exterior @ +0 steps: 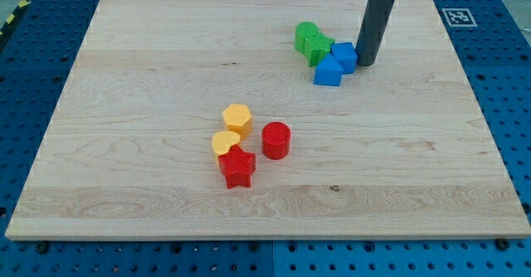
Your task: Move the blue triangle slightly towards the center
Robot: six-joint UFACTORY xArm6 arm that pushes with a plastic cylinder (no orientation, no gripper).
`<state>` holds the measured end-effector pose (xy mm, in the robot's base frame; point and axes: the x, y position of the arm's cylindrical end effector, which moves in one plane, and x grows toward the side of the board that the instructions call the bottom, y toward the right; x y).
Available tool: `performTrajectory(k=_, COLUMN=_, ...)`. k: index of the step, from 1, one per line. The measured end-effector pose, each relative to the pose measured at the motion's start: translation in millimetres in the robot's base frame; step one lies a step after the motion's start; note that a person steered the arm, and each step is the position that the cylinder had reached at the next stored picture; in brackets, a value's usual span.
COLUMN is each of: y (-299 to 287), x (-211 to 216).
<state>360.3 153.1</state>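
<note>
The blue triangle lies on the wooden board at the view's upper right. A blue cube touches it on its upper right side. My tip rests on the board right beside the blue cube, on its right side, and just up and right of the blue triangle. Two green blocks sit touching each other just left of the blue cube and above the triangle.
Near the board's middle, toward the view's bottom, a yellow hexagon, a yellow heart, a red star and a red cylinder form a loose cluster. A fiducial marker sits at the board's top right corner.
</note>
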Motion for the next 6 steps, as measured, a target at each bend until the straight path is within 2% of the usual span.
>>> performTrajectory(k=1, y=7, x=21)
performTrajectory(k=4, y=-102, x=27)
performTrajectory(k=6, y=-112, x=55)
